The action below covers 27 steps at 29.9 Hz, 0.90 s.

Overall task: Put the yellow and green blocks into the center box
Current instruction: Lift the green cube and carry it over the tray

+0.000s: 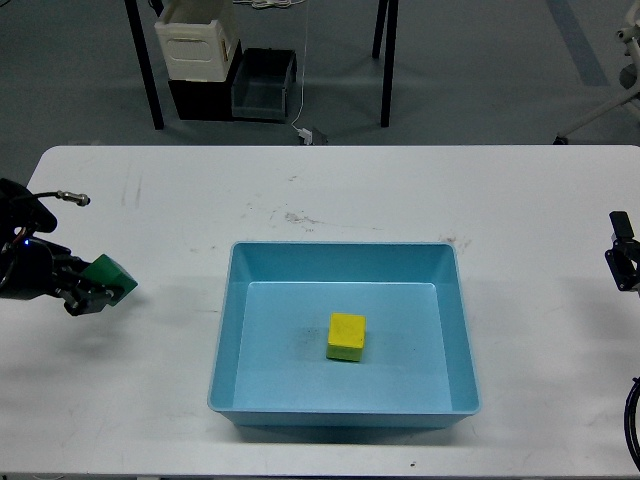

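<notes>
Nearest to us lay the front rim of the light-blue tray (340,410), resting on the white worktop (330,190), and inside it, on the tray floor a little toward the front, sat the yellow block (346,337), upright and clear of all four walls.

Our left jaws (100,288) were out over the worktop, well to the left of the tray and outside it. They were closed on the green block (110,277), parted only as far as the cube's width, with the block showing at their tip on the side facing the tray. The block was lifted off the worktop, not touching it, and a soft shadow lay beneath and to the right of it. The yellow block was well apart from these jaws, off to their right past the tray's left wall.

Our right jaws (622,258) showed only as a small dark part at the right edge of the view, well to the right of the tray; we could not tell how far open they were, and nothing was seen in them.

Farther off, beyond the worktop on the floor, stood a cream box (197,42) and just to its right a dark grey bin (262,85).
</notes>
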Each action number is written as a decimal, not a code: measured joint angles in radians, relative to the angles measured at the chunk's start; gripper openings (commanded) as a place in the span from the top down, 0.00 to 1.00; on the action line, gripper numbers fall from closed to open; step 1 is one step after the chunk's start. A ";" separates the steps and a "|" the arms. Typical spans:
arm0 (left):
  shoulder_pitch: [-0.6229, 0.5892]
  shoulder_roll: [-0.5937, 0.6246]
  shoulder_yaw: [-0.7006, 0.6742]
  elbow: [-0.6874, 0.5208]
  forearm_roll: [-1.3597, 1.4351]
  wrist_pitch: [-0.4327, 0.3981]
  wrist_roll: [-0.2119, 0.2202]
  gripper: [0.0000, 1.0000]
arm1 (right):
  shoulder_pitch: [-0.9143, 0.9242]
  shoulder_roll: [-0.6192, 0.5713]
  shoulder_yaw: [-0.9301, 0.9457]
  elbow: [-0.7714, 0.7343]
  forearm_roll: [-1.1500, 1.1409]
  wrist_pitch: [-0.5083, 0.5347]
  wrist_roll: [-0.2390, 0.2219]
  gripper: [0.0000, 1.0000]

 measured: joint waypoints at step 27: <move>-0.346 -0.637 0.296 -0.058 0.264 -0.108 0.000 0.71 | 0.002 0.011 -0.018 0.001 0.000 -0.014 0.000 0.00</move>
